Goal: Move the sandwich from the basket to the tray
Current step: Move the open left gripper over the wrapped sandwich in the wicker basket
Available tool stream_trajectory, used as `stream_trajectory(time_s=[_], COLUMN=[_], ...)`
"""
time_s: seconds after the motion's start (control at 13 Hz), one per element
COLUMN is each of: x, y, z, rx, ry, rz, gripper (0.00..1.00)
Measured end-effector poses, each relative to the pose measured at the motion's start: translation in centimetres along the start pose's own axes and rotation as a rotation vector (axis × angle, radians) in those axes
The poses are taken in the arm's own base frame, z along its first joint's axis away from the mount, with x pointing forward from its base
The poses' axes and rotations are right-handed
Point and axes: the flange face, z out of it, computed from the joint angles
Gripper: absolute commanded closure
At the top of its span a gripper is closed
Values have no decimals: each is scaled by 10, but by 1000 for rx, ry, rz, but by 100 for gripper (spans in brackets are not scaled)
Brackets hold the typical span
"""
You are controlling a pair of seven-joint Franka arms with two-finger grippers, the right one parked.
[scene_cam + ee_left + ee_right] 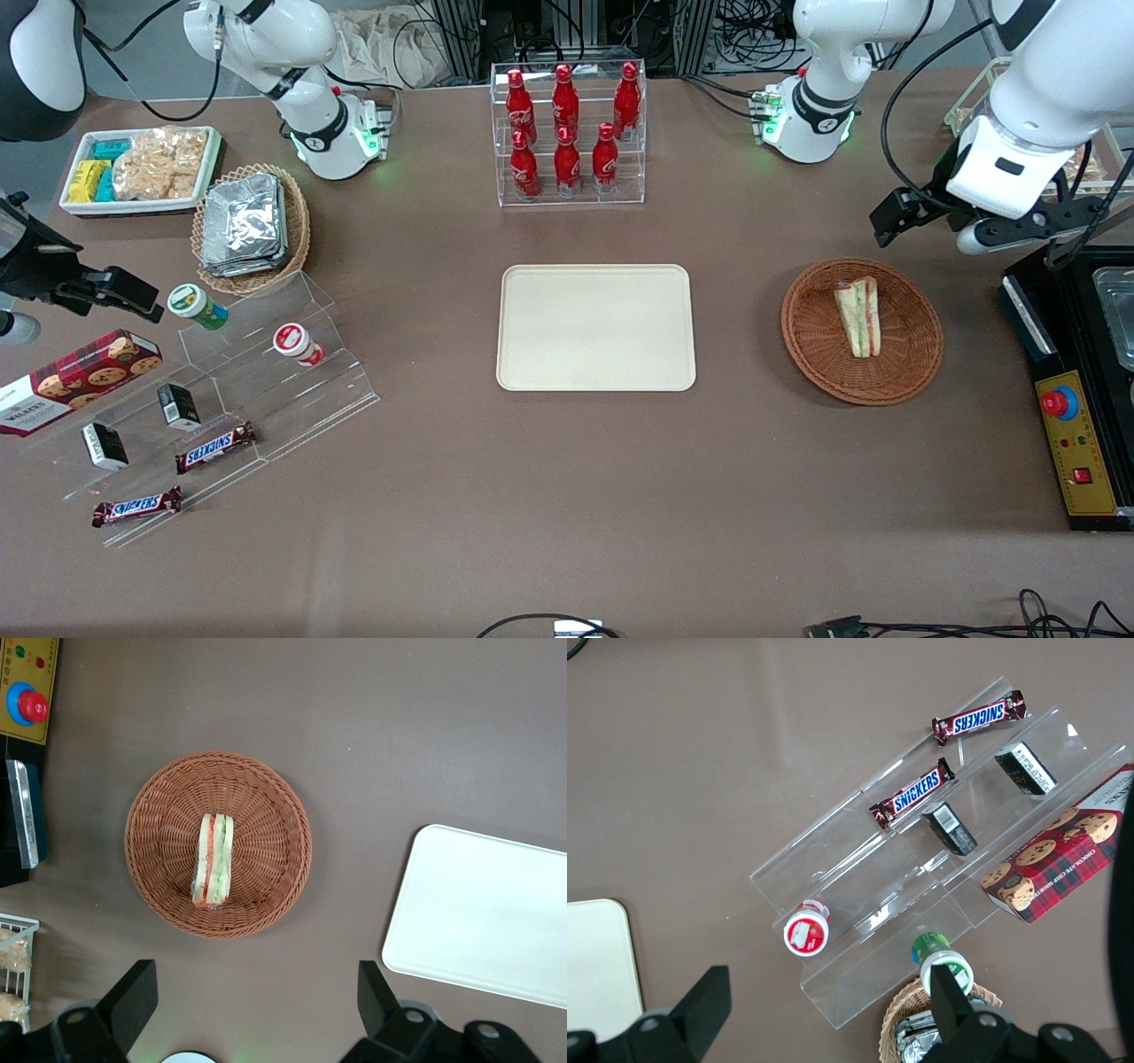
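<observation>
The sandwich, a pale wedge with green and red filling, lies in the round reddish-brown basket. The cream tray lies flat in the middle of the table with nothing on it, beside the basket toward the parked arm's end. My gripper hangs high above the table, farther from the front camera than the basket and a little toward the working arm's end. Its fingers stand wide open and hold nothing.
A black and yellow control box with a red button sits beside the basket at the working arm's table end. A clear rack of red bottles stands farther from the front camera than the tray. A clear snack stand and a foil-packet basket lie toward the parked arm's end.
</observation>
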Motion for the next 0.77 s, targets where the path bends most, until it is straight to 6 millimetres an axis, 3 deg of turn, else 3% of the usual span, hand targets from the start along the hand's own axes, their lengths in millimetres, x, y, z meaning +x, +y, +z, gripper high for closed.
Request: stream_trajectory(time_s=[0.23, 0.54, 0.77], x=[1, 5, 6], y=[-1, -18, -38], z=[-7, -3, 28], rx=[-6, -2, -1], ry=[13, -13, -23], rz=[-1, -18, -51], gripper=[0, 0, 0])
